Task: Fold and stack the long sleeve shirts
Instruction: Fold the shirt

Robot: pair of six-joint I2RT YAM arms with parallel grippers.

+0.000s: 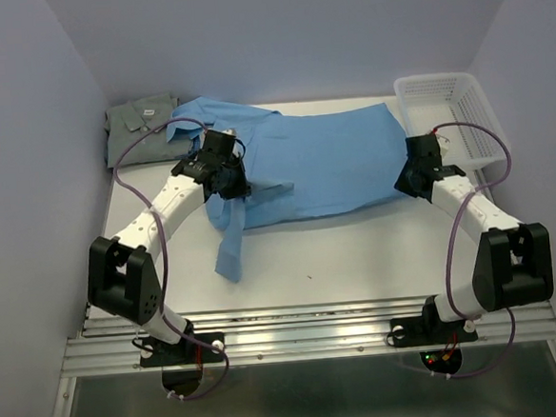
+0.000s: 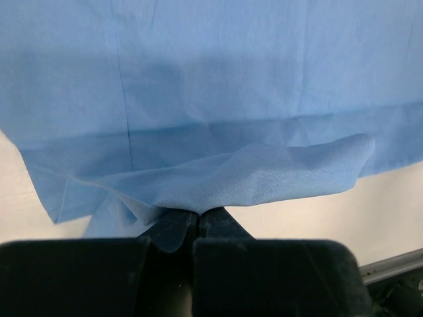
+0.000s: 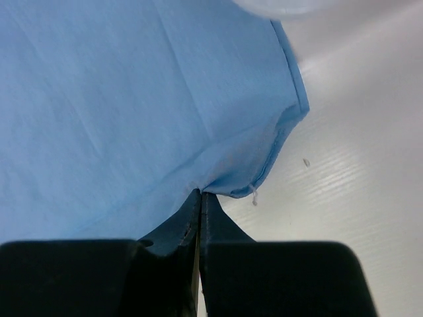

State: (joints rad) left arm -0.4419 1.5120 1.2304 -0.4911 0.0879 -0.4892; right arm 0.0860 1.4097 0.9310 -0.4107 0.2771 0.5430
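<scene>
The light blue shirt (image 1: 322,158) lies spread across the middle of the table, one sleeve hanging toward the front left. My left gripper (image 1: 227,185) is shut on a fold of its near left edge, seen in the left wrist view (image 2: 198,212) with cloth (image 2: 264,175) bunched over the fingertips. My right gripper (image 1: 412,182) is shut on the shirt's near right hem corner, pinched in the right wrist view (image 3: 200,195) at the hem (image 3: 264,172). The grey-green shirt (image 1: 139,128) lies folded at the back left corner.
A white mesh basket (image 1: 453,120) stands at the back right, close to my right arm. Walls enclose the table on three sides. A metal rail (image 1: 305,326) runs along the front edge.
</scene>
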